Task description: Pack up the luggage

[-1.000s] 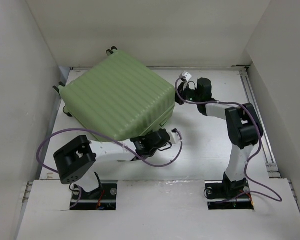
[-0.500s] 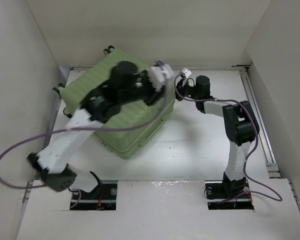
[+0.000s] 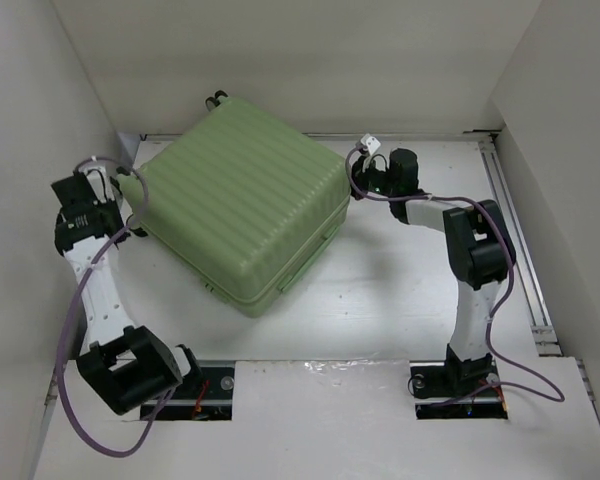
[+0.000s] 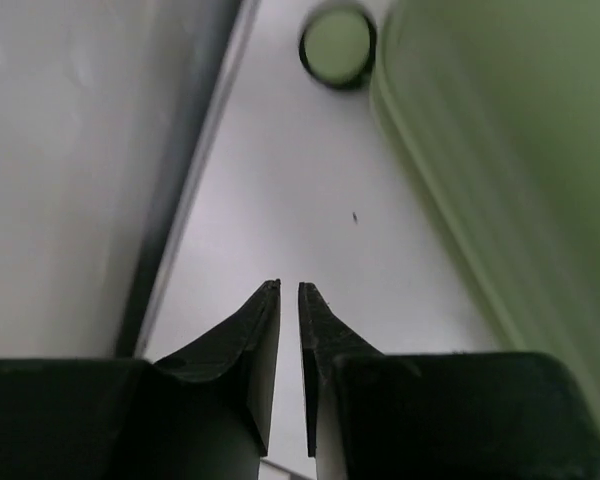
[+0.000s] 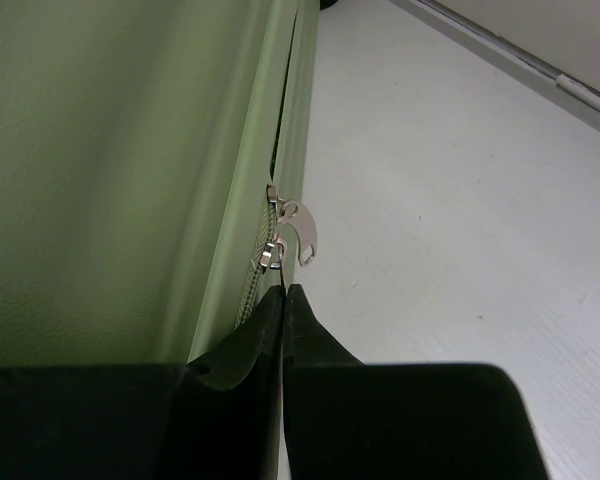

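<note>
White desk [image 3: 400, 300] is used as the work surface. L claw [image 4: 289, 290] is seen almost closed, only a thin slit left, nothing held. It is pointed at bare desk betw. the wall [image 4: 60, 150] and the luggage [image 3: 240, 215], w/ a wheel [image 4: 337, 45] ahead. R claw [image 5: 283, 292] is pressed fully together, tips right at the zip pulls [image 5: 298, 232] on the luggage's right side; whether one is pinched can't be told. Luggage is laid closed, ribbed shell up, at the desk's back-left.
</note>
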